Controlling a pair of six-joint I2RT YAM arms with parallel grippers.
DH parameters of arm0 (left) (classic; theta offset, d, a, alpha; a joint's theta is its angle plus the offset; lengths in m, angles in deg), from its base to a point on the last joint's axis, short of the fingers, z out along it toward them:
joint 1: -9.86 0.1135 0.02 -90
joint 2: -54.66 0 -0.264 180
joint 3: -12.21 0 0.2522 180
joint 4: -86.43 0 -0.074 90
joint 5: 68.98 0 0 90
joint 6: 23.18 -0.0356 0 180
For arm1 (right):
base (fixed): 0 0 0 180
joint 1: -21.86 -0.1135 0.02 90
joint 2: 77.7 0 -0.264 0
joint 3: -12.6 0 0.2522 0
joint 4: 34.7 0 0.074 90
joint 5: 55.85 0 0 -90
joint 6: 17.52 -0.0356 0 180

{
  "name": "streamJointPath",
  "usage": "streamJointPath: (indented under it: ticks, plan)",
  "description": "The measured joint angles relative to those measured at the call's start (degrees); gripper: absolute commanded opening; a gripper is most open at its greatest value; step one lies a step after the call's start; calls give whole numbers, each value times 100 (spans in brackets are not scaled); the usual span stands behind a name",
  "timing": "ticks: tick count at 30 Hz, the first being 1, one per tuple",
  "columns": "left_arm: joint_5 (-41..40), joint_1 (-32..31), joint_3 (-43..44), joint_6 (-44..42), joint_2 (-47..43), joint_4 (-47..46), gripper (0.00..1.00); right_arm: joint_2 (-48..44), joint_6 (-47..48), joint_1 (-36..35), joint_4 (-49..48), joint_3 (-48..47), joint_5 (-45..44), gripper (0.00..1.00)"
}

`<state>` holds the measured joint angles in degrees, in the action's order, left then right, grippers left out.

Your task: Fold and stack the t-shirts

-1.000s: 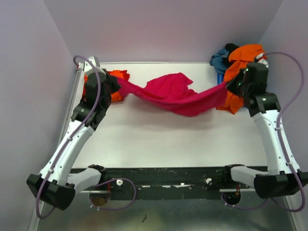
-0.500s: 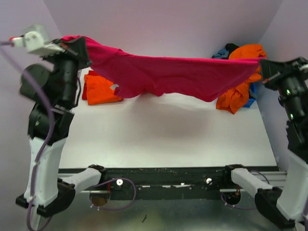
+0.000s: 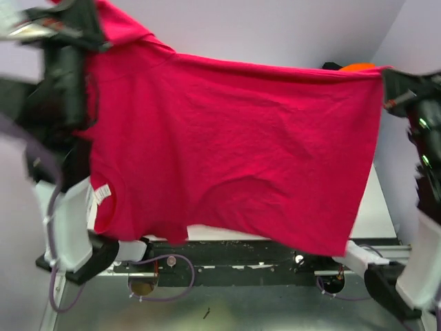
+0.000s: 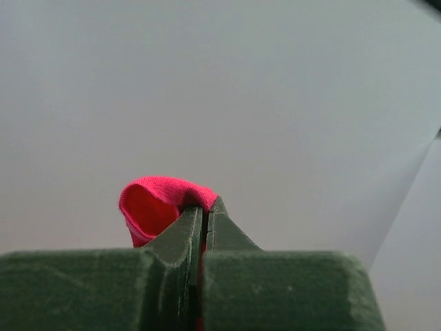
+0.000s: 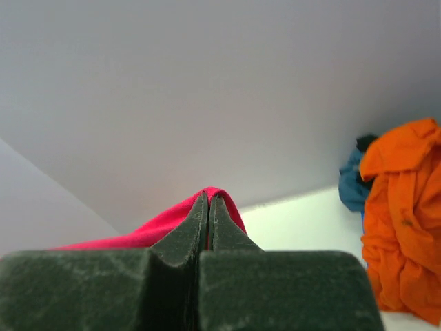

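1. The pink t-shirt (image 3: 227, 152) hangs in the air, stretched wide between the two raised arms; from above it hides most of the bench (image 3: 377, 207); a white label (image 3: 102, 194) shows near its lower left edge.
2. The left hand (image 4: 205, 207) is clamped on one upper corner of the shirt; its fingers are pressed together and a small loop of pink cloth bulges out just beside the tips.
3. The right hand (image 5: 208, 200) is clamped on the other upper corner; the fingers meet on a thin fold, and the cloth runs off to its left.
4. At the far right corner of the bench lies a crumpled heap; the orange t-shirt (image 5: 400, 214) is on top, with the teal t-shirt (image 5: 351, 187) and a bit of black cloth (image 5: 365, 143) behind it; none of these is folded.
5. The task looks early to me; the pink shirt is lifted and spread but not yet laid down, and it has no fold in it; the heap is all left to do; whether any shirt already lies folded I cannot tell, since the pink cloth covers that part of the bench.
6. The next move probably calls for laying the shirt flat; its lower edge hangs uneven, so it may land creased.
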<state>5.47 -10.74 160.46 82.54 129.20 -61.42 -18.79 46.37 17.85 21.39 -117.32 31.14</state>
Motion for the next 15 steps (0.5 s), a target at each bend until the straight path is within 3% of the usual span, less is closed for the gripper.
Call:
streamJointPath:
  ticks: [8,10,12,15]
  plan:
    - [4,46,-1665,-4,1558,-225,0,2006,-195,24,184,496,136,1]
    - [48,111,-1714,2,1976,-188,0,2374,-251,83,240,476,282,1]
    - [120,157,-1290,20,2380,-83,0,2850,-350,254,444,24,577,1]
    - [260,190,389,22,3263,94,0,3748,-557,682,656,-1462,1126,1]
